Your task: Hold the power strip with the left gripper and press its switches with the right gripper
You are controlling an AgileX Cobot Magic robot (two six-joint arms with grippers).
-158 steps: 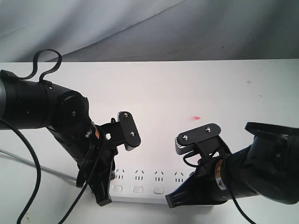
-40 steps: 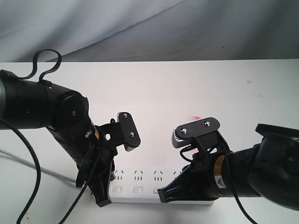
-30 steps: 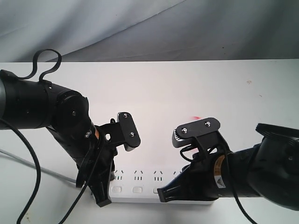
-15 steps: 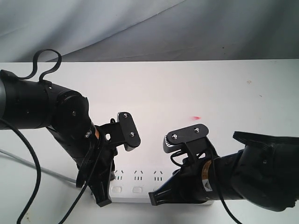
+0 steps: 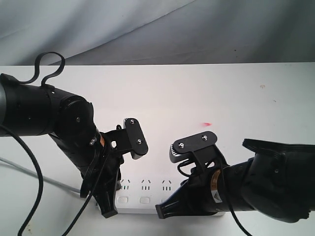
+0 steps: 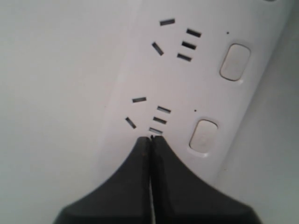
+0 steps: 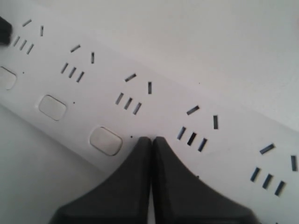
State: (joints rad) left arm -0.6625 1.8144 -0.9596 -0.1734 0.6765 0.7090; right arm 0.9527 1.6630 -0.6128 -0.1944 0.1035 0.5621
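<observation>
Fingers shut and empty on both: left gripper tip pins the strip, at the table's 6 o'clock; the right gripper sits just beside a switch, so pressing here could miss it or shove the strip.

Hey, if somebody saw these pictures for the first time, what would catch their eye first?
Two bulky black arms crowd the near side of the white table, one from each side. Between them lies a white power strip: the left claw, shut, sits on a socket near its left end, and the right claw, also shut, points down beside one of its switches.
</observation>
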